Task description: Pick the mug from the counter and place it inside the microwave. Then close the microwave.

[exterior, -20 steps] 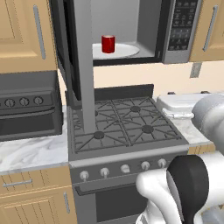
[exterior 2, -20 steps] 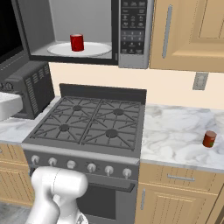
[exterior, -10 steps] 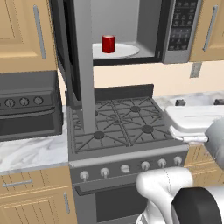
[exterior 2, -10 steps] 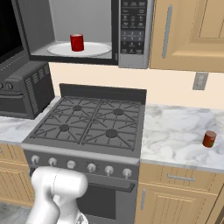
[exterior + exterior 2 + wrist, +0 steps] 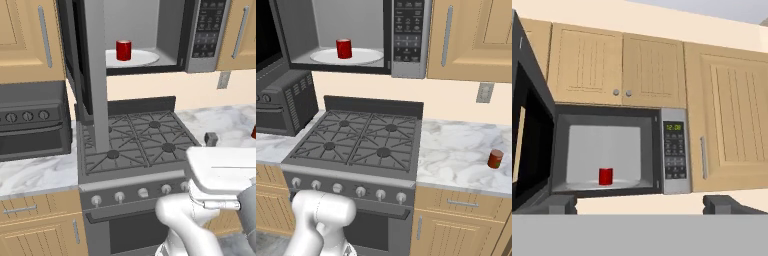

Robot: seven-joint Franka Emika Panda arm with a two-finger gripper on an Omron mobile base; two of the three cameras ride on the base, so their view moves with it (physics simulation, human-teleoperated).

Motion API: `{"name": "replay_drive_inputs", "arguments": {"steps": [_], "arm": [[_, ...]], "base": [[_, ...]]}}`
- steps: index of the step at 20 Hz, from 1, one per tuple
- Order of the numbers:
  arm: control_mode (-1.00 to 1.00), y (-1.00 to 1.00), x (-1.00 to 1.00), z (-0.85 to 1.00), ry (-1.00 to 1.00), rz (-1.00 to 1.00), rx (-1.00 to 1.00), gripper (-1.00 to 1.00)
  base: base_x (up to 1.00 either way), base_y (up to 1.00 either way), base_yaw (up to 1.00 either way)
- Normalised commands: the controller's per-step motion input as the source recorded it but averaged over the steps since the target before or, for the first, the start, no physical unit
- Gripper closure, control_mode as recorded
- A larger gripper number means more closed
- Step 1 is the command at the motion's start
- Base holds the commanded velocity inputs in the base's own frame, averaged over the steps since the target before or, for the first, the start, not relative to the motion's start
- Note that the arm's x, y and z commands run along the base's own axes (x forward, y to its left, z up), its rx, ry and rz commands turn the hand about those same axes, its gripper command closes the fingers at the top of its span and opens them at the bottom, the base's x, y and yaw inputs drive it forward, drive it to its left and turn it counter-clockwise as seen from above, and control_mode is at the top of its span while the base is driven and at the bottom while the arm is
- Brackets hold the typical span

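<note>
- The two-finger gripper (image 5: 642,204) has its jaws spread wide with nothing between them, its dark fingertips (image 5: 561,204) pointing at the open oven above.
- The small bright red cylindrical mug (image 5: 605,176) stands upright on the white round plate (image 5: 624,184) inside the silver-grey wall-mounted microwave (image 5: 674,150).
- Its dark-windowed door (image 5: 529,145) hangs swung open to the left.
- Below, a black gas stove top (image 5: 358,140) sits between stretches of white marble counter (image 5: 456,155); a darker red-brown can (image 5: 495,159) stands there.

Arm's swung low on the near right, white forearm level, and the gripper (image 5: 640,204) has its jaws spread wide, holding nothing.
</note>
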Motion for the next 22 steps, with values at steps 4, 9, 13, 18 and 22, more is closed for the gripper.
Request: {"name": "replay_drive_inputs", "arguments": {"steps": [4,9,13,18,22], "arm": [[-1.0,0.26,-0.45,0.0,-0.06,-0.08,-0.04,-1.0],[-1.0,0.37,-0.22,0.0,-0.02,-0.08,-0.05,-1.0],[-1.0,0.49,-0.03,0.0,0.0,-0.12,-0.06,-1.0],[-1.0,0.61,0.08,0.0,0.0,-0.15,-0.07,-1.0],[-1.0,0.64,0.33,0.0,0.0,-0.13,-0.04,-1.0]], "base": [[0.0,0.0,0.0],[0.0,0.0,0.0],[0.0,0.0,0.0],[0.0,0.0,0.0],[0.0,0.0,0.0]]}}
